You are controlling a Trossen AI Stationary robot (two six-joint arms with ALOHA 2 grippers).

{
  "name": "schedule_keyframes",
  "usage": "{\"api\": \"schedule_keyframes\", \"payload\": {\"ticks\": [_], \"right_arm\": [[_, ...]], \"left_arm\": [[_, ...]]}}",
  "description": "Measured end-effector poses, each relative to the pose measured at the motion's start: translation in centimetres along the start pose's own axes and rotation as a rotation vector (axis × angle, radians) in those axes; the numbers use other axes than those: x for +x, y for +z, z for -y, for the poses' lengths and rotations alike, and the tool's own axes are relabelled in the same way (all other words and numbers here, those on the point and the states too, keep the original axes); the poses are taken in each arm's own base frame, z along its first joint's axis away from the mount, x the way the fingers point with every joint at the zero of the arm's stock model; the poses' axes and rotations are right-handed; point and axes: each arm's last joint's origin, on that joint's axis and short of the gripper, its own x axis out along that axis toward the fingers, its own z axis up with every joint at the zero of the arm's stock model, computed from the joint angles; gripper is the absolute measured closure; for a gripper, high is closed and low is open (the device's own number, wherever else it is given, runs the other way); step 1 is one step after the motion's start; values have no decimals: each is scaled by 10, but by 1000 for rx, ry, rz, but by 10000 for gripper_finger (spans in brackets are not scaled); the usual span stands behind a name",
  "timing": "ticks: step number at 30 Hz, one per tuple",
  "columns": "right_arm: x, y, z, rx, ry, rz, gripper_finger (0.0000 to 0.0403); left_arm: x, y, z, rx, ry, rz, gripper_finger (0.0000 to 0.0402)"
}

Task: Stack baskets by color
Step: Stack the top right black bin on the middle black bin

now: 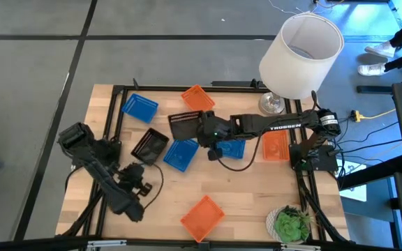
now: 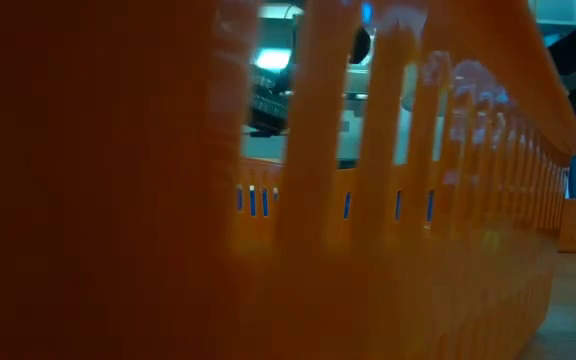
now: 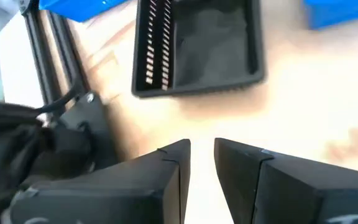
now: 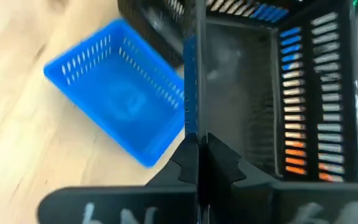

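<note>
Baskets lie scattered on the wooden table (image 1: 257, 202). My right gripper (image 4: 197, 140) (image 1: 202, 129), at mid-table, is shut on a black basket (image 1: 185, 123) (image 4: 247, 93). A second black basket (image 1: 150, 145) (image 3: 197, 50) rests flat just beyond my left gripper (image 3: 202, 146) (image 1: 139, 174), which is open and holds nothing. Blue baskets (image 1: 232, 148) sit at the far left (image 1: 139, 107), centre (image 1: 181, 154) (image 4: 120, 115) and under the right arm. Orange baskets lie at the far side (image 1: 197, 97), right (image 1: 275, 146) and near edge (image 1: 202, 216). My right gripper pinches one side wall (image 4: 191, 81) of the black basket between its two fingers, one finger inside the basket and one outside. The fingers come slanting down from the table's right side. The basket sits tilted in the hold, its slotted wall turned up.
A large white lampshade (image 1: 301, 54) stands at the far right and a green plant (image 1: 292, 224) at the near right corner. The near orange basket (image 2: 268, 200) fills the low view. Black frame rails edge the table.
</note>
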Motion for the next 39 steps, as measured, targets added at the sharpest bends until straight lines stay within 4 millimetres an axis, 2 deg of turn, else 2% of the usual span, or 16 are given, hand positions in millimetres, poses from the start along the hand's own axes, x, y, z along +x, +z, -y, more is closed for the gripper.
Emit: {"api": "schedule_keyframes", "payload": {"ticks": [7,11,15,20,24,28,34,39], "right_arm": [[0,11,2,-247,39,154,399],[2,14,2,-343,19,194,399],[14,17,0,-426,71,276,399],[42,18,-7,-510,74,343,400],[69,16,-9,-535,27,385,400],[101,16,-8,-529,30,360,400],[146,27,-5,-581,36,329,400],[168,36,-6,-645,95,263,400]], "left_arm": [[-67,0,-19,-46,-254,-116,337],[-94,-1,-32,-107,-368,-164,337],[-114,-3,-48,-169,-458,-206,337],[-124,-4,-63,-237,-555,-183,337],[-126,-8,-66,-239,-580,-164,337],[-126,-8,-67,-257,-582,-167,337],[-126,-8,-66,-258,-584,-165,337],[-126,-8,-66,-258,-586,-162,337]]}}
